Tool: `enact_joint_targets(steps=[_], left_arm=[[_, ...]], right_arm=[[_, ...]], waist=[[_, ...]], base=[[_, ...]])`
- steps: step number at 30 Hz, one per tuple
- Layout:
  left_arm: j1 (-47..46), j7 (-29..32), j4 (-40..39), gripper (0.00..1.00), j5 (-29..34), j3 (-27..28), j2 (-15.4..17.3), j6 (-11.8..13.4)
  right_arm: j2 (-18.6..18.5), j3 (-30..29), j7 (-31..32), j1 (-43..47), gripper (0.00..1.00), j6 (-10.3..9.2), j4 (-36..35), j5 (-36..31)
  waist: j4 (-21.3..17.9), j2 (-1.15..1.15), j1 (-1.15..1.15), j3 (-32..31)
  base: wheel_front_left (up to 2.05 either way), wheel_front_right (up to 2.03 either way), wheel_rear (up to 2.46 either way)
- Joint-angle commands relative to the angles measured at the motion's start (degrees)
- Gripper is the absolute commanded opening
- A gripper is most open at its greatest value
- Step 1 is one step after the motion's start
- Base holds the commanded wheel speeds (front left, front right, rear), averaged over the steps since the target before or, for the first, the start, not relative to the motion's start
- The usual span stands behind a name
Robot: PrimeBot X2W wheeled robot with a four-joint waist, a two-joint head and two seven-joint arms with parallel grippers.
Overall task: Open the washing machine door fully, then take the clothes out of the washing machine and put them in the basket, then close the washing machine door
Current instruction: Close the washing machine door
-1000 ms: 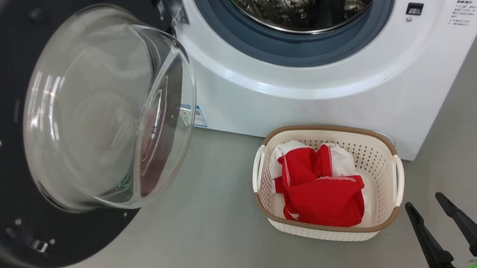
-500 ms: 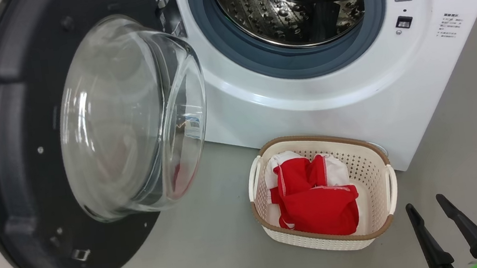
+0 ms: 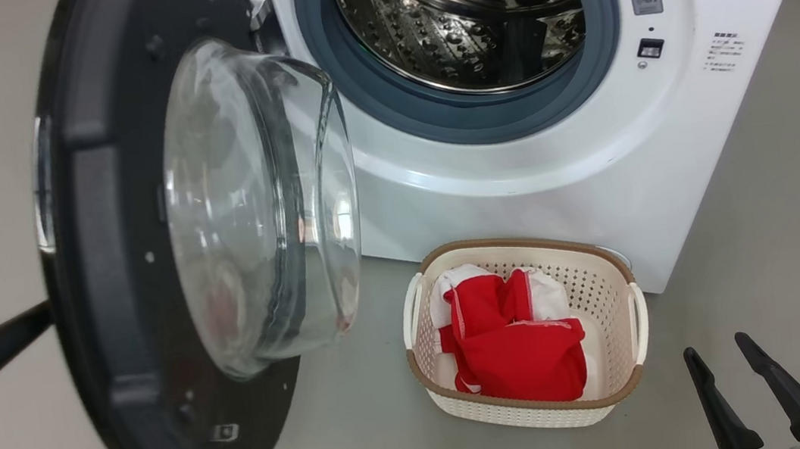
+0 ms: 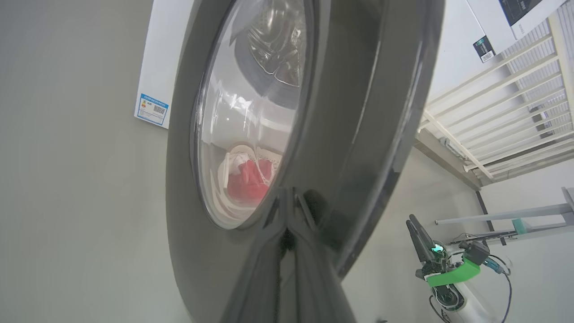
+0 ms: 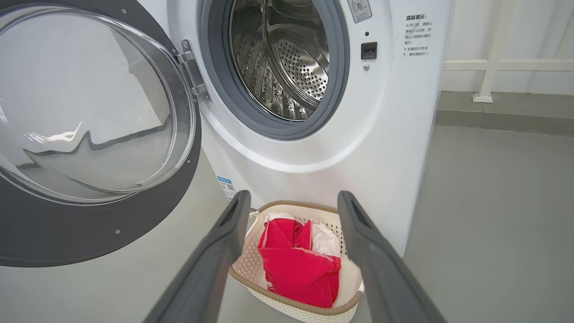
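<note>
White box-shaped washing machine [image 3: 517, 180], steel drum [image 3: 467, 25] looking empty. Red-and-white fabric clothes [image 3: 514, 348] sit in the cream perforated plastic basket [image 3: 524, 240] at its foot. Left gripper [image 4: 287, 242], fingers pressed together, leans on the black-rimmed round glass door [image 3: 118, 289] — right gripper [image 5: 293, 197] spread, empty. Only closing left.

This looks like a bare laundry test room. A white front-loading washing machine [image 3: 517, 187] stands on a plain grey floor [image 3: 366, 442]. A basket [image 3: 530, 413] of clothes [image 3: 524, 362] sits in front of it. White railings [image 4: 515, 85] cross the upper right of the left wrist view.
</note>
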Motion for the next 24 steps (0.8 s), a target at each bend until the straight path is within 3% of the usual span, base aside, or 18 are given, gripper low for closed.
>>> enact_joint_targets(steps=[1, 24], left_arm=[[-0.89, 0.54, -2.78, 0.0, -1.24, 1.86, 1.94, -0.41], [-2.88, -5.19, -12.07, 0.0, -1.88, -6.07, -2.48, -0.41]], right_arm=[[-0.98, 0.94, -0.37, -0.52, 1.0, 0.36, -1.43, -0.67], [-0.81, -0.49, -0.37, -0.7, 1.0, 0.36, -1.99, -0.74]], waist=[[-0.33, 0.0, 0.0, -0.17], [-7.45, 0.0, 0.0, -0.33]], base=[[0.0, 0.0, 0.0], [0.0, 0.0, 0.0]])
